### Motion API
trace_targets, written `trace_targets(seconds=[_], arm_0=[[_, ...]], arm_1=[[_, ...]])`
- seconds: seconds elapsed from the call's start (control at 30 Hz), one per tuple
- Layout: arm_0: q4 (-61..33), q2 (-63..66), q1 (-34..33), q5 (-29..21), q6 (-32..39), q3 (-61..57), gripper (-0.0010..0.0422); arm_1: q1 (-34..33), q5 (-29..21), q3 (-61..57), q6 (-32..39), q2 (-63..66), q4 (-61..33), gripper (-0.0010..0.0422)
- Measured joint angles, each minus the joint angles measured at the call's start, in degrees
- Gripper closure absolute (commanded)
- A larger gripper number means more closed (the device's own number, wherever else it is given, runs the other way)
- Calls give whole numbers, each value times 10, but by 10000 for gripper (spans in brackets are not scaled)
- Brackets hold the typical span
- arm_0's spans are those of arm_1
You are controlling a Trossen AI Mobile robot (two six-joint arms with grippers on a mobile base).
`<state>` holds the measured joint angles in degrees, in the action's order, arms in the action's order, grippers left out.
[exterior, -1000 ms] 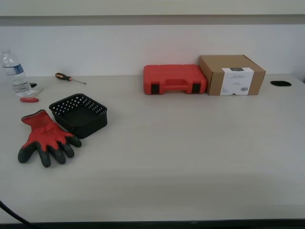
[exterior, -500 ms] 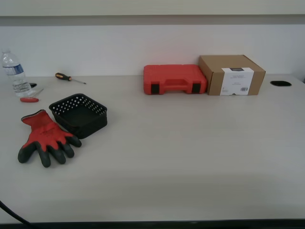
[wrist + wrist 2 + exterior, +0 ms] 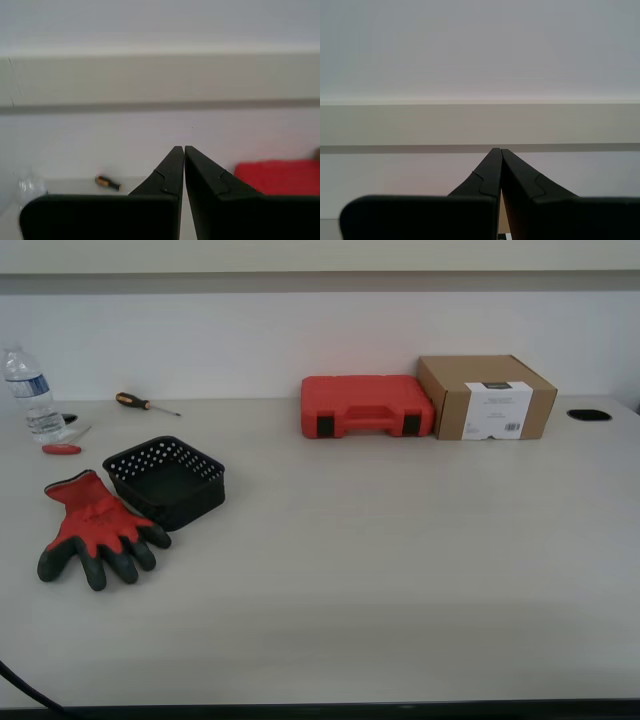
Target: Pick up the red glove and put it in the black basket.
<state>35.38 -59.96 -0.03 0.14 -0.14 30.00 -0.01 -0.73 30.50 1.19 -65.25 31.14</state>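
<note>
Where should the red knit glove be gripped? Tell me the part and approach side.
Grip the red knit glove with dark coated fingers at its red cuff, coming straight down from above: it lies flat on the table, cuff pointing away from the fingers, close beside the black perforated plastic basket.

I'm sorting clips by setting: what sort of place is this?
Probably a workshop or lab bench: a plain pale table against a bare wall, with a screwdriver, a red tool case and a work glove on it.

Pale table (image 3: 400, 570), white wall (image 3: 300, 340) — grey band
</note>
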Motion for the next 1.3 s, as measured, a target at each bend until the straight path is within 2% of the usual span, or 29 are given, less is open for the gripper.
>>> trace_targets(seconds=[0.07, 0.33, 0.47, 0.6, 0.73, 0.93, 1.03, 1.3], arm_0=[[0, 0, 0, 0, 0, 0, 412], [0, 0, 0, 0, 0, 0, 412], [0, 0, 0, 0, 0, 0, 412], [0, 0, 0, 0, 0, 0, 412], [0, 0, 0, 0, 0, 0, 412], [0, 0, 0, 0, 0, 0, 412], [0, 0, 0, 0, 0, 0, 412], [0, 0, 1, 0, 0, 0, 412]], arm_1=[[0, 12, 0, 0, -29, -28, 413], [1, 115, -1, -10, -154, -57, 413], [4, 116, -1, 21, -203, -108, 413], [6, 118, 12, 15, -241, -143, 413], [15, 135, 45, -5, -282, -245, 413], [39, 130, 82, -10, -376, -309, 413], [52, 94, 104, -8, -420, -330, 413], [77, 45, 179, 3, -520, -374, 413]])
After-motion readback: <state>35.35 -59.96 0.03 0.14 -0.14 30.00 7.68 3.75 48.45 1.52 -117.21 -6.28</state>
